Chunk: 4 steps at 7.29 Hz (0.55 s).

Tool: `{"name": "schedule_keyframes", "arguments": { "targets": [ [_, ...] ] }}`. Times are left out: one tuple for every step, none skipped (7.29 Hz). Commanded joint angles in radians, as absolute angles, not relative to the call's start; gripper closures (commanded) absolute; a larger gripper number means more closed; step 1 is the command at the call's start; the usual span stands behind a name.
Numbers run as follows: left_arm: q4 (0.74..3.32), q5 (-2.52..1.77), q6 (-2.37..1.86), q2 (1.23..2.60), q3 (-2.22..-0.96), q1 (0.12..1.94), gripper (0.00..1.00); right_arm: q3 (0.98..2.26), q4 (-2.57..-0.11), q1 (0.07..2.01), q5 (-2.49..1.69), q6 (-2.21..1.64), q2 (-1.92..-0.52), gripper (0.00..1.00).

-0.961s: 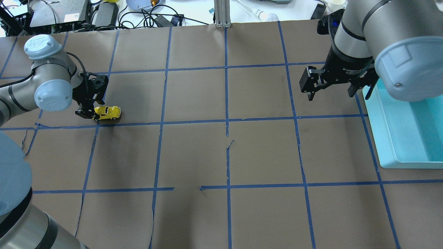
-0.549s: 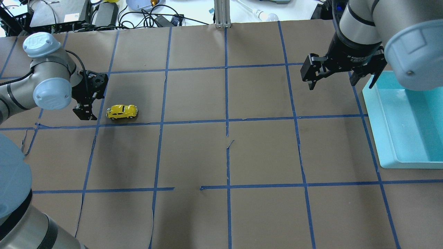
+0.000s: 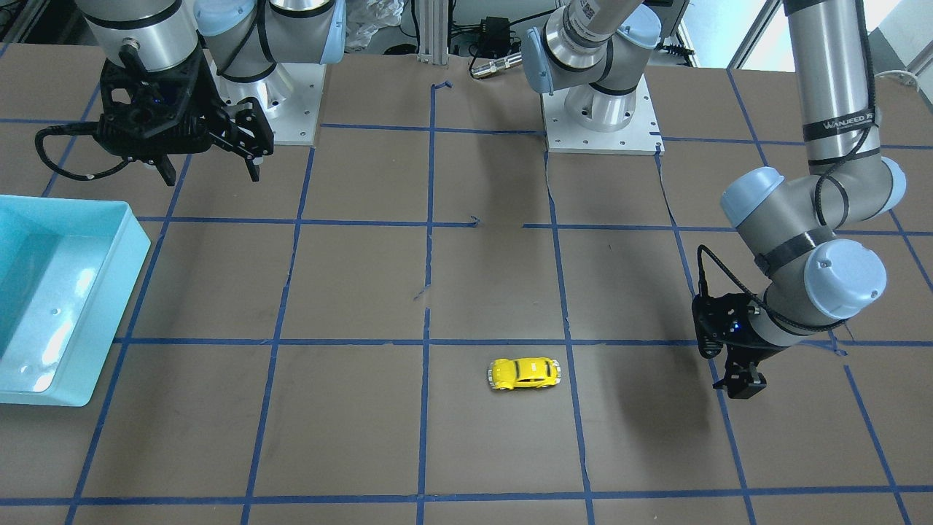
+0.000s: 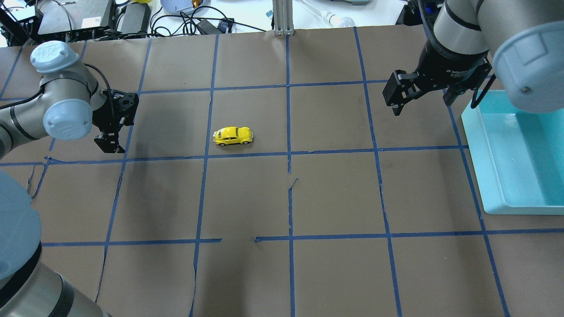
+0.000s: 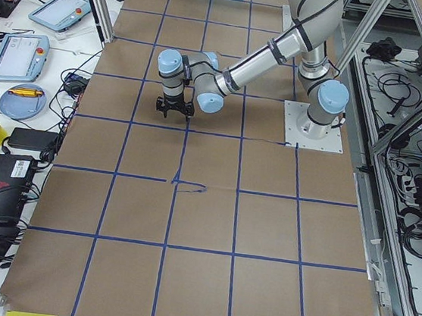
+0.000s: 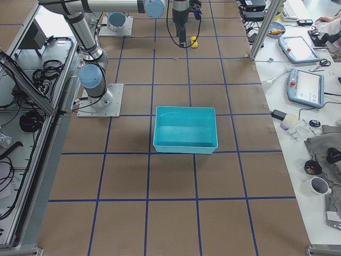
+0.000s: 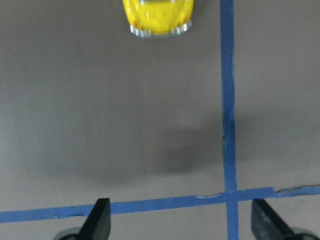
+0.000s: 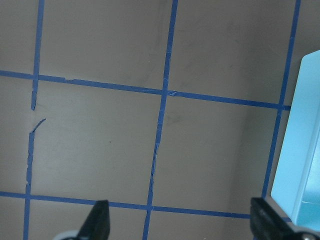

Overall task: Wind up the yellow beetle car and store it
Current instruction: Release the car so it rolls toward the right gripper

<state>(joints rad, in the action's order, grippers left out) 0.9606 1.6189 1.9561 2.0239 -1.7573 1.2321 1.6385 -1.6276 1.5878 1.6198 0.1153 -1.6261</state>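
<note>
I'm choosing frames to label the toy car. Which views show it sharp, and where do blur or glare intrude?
Overhead exterior: the yellow beetle car is sharp, with a faint shadow beside it. Left wrist-mounted: it looks soft and is cropped by the top edge. Exterior front-facing: car crisp; bright glare patches on the turquoise bin floor.

The beetle car (image 4: 233, 135) stands on the table (image 4: 335, 193) left of centre, toward the far edge, between the left gripper (image 4: 109, 145) near the left edge and the bin (image 4: 484, 176) at the right edge.
</note>
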Motion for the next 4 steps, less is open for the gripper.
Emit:
{"name": "schedule_keyframes", "arguments": {
  "targets": [
    [0.962,1.618,1.925,2.019,-1.758,1.239,0.0,1.64,-1.621,1.588,1.631,0.107,-1.626,0.0],
    [0.994,1.621,1.834,1.999,-1.761,1.258,0.0,1.64,-1.623,1.588,1.631,0.107,-1.626,0.0],
    [1.075,1.621,1.713,1.952,-1.752,1.311,0.0,1.64,-1.624,1.589,1.631,0.107,-1.626,0.0],
    [1.148,1.624,1.569,1.897,-1.738,1.36,0.0,1.641,-1.621,1.589,1.632,0.107,-1.626,0.0]
  ]
}}
